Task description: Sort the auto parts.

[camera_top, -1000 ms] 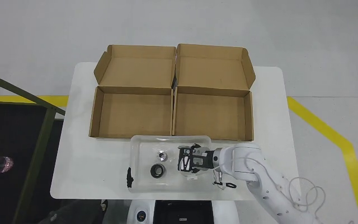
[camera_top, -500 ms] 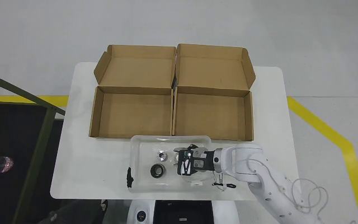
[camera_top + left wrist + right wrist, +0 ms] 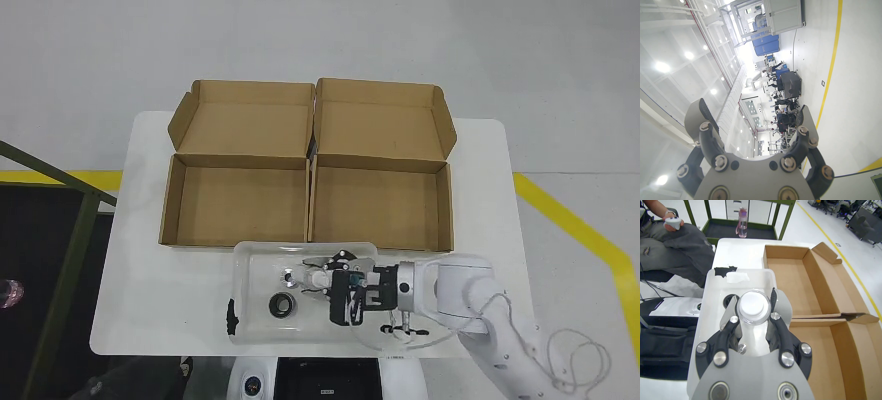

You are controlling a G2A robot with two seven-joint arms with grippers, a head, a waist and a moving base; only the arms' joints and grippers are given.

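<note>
Cardboard boxes [image 3: 240, 205] sit behind the clear bin [image 3: 243, 262], black ring [image 3: 284, 305] inside. Right gripper [image 3: 753, 298] over the bin clamps a small white bottle [image 3: 753, 309], I think; left gripper [image 3: 753, 109] gapes, holding nothing.

My right hand [image 3: 753, 297] covers the right end of the clear tray [image 3: 712, 285], so I cannot see the floor beneath it. The bottle [image 3: 754, 308] I grip hides its own underside; from above it is lost among my fingers, too small to make out. A dark ring [image 3: 726, 301] lies half behind one finger [image 3: 727, 314]. The small metal piece [image 3: 289, 277] is too tiny to name. The right cardboard box [image 3: 829, 355] runs off the picture's edge
</note>
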